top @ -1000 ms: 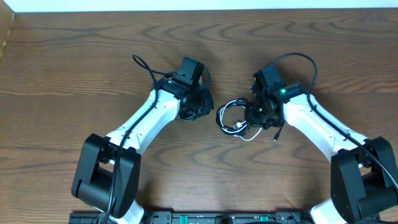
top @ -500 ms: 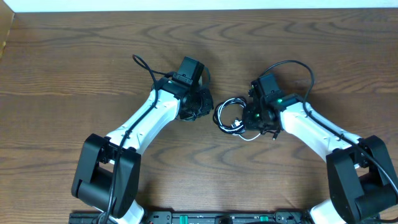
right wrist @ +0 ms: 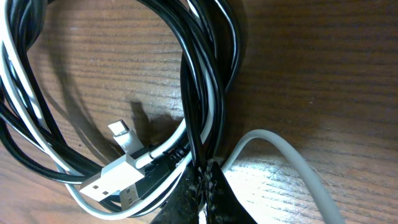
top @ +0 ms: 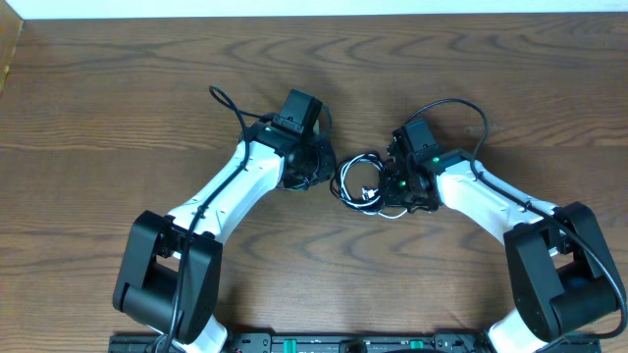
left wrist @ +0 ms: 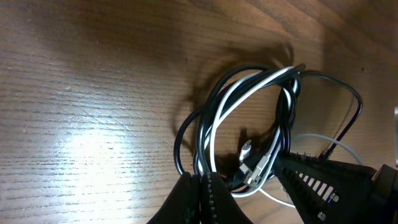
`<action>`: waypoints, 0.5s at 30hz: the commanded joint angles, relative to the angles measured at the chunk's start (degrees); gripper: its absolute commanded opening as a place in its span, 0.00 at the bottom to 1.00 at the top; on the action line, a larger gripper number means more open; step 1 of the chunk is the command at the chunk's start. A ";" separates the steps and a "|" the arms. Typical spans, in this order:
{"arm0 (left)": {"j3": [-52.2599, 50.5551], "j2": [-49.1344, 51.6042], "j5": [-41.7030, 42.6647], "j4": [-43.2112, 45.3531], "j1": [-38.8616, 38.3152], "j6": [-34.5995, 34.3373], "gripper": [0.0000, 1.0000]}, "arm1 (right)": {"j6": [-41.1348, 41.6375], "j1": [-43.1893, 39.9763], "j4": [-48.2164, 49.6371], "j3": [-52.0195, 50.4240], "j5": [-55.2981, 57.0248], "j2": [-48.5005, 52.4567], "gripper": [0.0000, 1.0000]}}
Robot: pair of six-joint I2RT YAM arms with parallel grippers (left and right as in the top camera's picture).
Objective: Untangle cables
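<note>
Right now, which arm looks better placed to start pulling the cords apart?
Right, probably. The right gripper is shut on black cable strands, beside the plugs, so it could draw them out, while the left gripper holds nothing.

A small tangle of black and white cables (top: 359, 183) lies on the wooden table (top: 118, 98) between the left gripper (top: 318, 169) and the right gripper (top: 396, 186), against its right edge.

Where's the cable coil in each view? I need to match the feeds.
Overhead: cable coil at frame centre.
Left wrist: right of centre, reaching the bottom edge.
Right wrist: fills left and centre.
Shared landmark: the loose white strand trailing out of the coil.
</note>
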 commanded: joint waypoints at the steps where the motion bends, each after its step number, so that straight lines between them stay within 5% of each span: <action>1: 0.57 0.11 -0.31 -0.20 -0.24 -0.26 0.08 | -4.00 -0.61 -1.84 1.20 -0.33 -1.77 0.01; 13: 0.57 0.09 13.31 8.76 -0.28 8.81 0.08 | -34.27 -9.16 -7.04 3.41 -27.76 -18.23 0.01; 15: 0.57 0.09 14.71 10.14 -0.28 8.81 0.15 | -38.10 -10.01 -9.09 3.41 -29.55 -19.02 0.01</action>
